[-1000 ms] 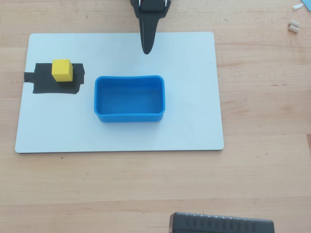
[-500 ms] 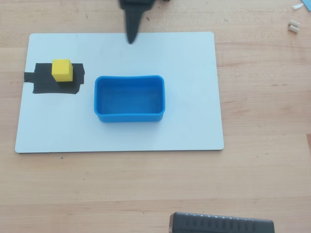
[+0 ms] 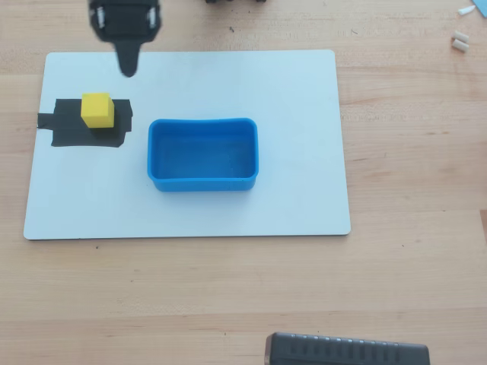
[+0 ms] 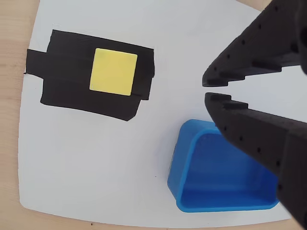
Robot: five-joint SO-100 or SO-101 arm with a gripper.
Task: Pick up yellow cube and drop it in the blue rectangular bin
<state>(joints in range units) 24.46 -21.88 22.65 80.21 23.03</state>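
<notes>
The yellow cube [image 3: 97, 109] sits on a black tape patch [image 3: 67, 128] at the left of a white board. The blue rectangular bin [image 3: 202, 182] stands empty to its right, near the board's middle. My black gripper [image 3: 129, 67] hangs above the board's top left edge, a little behind the cube and apart from it. In the wrist view the cube [image 4: 113, 71] lies at the upper left and the bin [image 4: 184, 175] at the bottom right. The gripper [image 4: 206, 90] enters from the right with its jaws nearly closed and nothing between them.
The white board [image 3: 304, 152] lies on a wooden table [image 3: 411, 266]. A black ribbed object [image 3: 346, 351] sits at the bottom edge. Small white bits [image 3: 459, 42] lie at the top right, off the board.
</notes>
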